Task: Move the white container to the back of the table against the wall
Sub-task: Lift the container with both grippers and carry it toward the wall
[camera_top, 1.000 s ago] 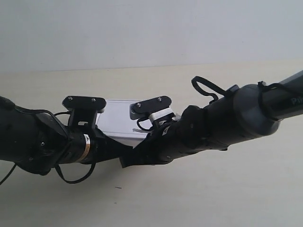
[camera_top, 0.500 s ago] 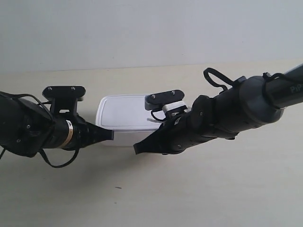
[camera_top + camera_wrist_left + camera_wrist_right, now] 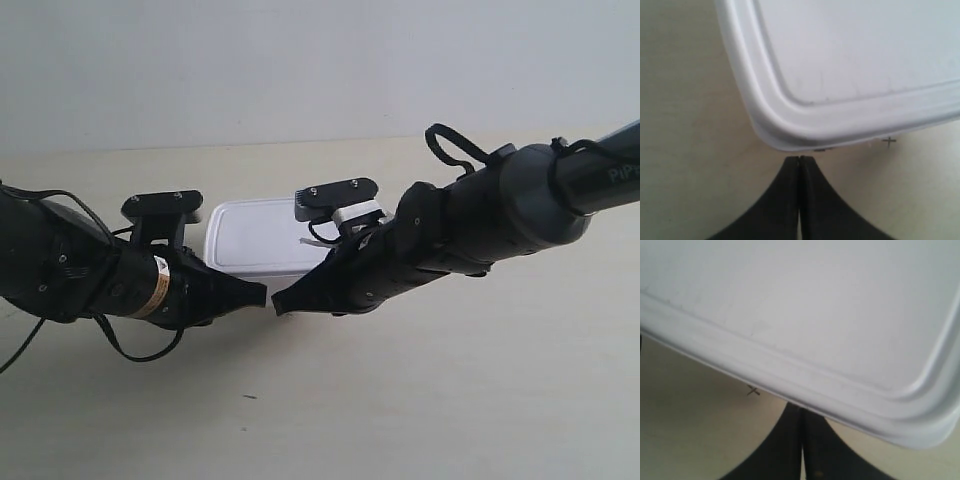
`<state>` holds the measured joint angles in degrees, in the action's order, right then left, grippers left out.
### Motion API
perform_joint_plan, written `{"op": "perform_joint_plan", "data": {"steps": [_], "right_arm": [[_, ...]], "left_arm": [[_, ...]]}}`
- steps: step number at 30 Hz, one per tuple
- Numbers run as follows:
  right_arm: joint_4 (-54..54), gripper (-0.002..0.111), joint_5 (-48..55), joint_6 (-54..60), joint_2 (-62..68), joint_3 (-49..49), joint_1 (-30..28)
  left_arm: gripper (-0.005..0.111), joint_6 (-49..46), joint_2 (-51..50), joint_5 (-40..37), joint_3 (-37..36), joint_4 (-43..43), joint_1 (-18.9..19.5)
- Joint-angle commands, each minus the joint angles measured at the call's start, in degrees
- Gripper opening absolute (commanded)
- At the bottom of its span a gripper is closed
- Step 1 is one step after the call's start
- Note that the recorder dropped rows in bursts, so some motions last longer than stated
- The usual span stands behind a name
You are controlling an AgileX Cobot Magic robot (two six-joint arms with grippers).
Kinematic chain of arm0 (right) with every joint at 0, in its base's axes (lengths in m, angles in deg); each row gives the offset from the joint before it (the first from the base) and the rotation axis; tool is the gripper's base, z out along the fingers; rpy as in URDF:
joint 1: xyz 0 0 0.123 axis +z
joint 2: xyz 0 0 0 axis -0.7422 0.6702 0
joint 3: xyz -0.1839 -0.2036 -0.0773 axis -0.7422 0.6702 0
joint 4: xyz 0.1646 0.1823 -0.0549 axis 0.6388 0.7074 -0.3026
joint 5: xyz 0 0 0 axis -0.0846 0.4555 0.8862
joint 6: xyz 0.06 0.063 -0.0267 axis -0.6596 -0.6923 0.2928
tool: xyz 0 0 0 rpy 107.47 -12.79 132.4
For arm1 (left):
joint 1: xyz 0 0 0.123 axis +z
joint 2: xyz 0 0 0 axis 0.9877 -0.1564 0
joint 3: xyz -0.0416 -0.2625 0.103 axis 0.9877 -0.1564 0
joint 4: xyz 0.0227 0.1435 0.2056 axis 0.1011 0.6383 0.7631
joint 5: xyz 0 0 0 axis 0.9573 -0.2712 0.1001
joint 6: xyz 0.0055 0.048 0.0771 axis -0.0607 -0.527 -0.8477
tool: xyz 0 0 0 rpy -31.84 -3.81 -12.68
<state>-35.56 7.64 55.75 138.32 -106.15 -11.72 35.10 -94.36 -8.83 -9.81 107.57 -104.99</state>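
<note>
The white container [image 3: 262, 235] sits lid-up on the table [image 3: 450, 400], some way short of the wall [image 3: 300, 60]. In the exterior view both arms reach in from the sides. The gripper of the arm at that view's left [image 3: 262, 292] and the gripper of the arm at its right [image 3: 276, 304] almost meet at the container's near side. In the left wrist view my left gripper [image 3: 799, 159] is shut, its tip just short of a rounded corner of the container [image 3: 850, 65]. My right gripper [image 3: 801, 409] is shut too, its tip tucked under the rim of the container [image 3: 815, 305].
A small pencilled cross [image 3: 889, 141] marks the table by the container's edge, and the right wrist view shows a cross [image 3: 753, 390] as well. A tiny dark speck [image 3: 248, 397] lies nearer the front. Bare table stretches between container and wall.
Both arms first drew back and apart from the container's front, then swung their tips together at its near side. The container has shifted a little toward the wall.
</note>
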Motion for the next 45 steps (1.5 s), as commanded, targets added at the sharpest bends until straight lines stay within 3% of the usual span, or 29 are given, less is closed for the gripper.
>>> {"op": "perform_joint_plan", "data": {"steps": [1, 24, 30, 45], "right_arm": [[-0.6, 0.0, -1.7, 0.7, 0.0, -0.4, -0.2], [-3.1, 0.0, -3.7, 0.7, 0.0, -0.4, -0.3], [-3.5, 0.0, -4.1, 1.6, 0.0, -0.5, -2.7], [-3.5, 0.0, 0.7, 4.0, 6.0, -9.1, -3.9]], "left_arm": [[0.0, 0.2, 0.0, -2.0, 0.3, -0.3, 0.0], [0.0, 0.2, -5.2, -4.3, 7.4, -0.3, 0.1], [0.0, 0.0, -5.7, -5.3, 9.1, 0.8, 0.1], [0.0, -1.1, -9.4, -5.6, 14.3, 1.2, 0.1]]}}
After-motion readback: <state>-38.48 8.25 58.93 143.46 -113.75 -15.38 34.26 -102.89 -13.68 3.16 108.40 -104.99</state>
